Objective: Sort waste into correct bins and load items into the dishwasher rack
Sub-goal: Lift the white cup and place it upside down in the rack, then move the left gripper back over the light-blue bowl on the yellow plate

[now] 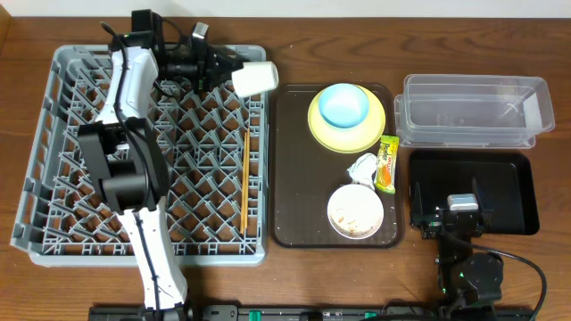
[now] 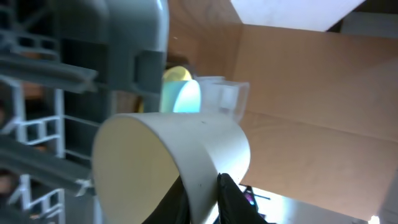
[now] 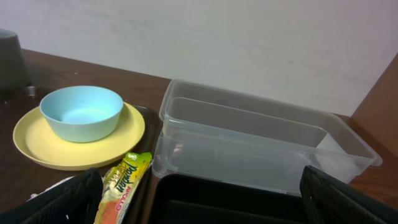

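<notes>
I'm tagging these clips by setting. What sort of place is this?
Most likely a lab bench staged as a dish-clearing station, not a real kitchen: a grey dishwasher rack and a brown serving tray of dishes sit on a wooden table, with a robot arm reaching over the rack.

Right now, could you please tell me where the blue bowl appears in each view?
Overhead: blue bowl, upper centre.
Left wrist: blue bowl, centre, behind the cup.
Right wrist: blue bowl, left side.
Shared landmark: the yellow plate under it.
</notes>
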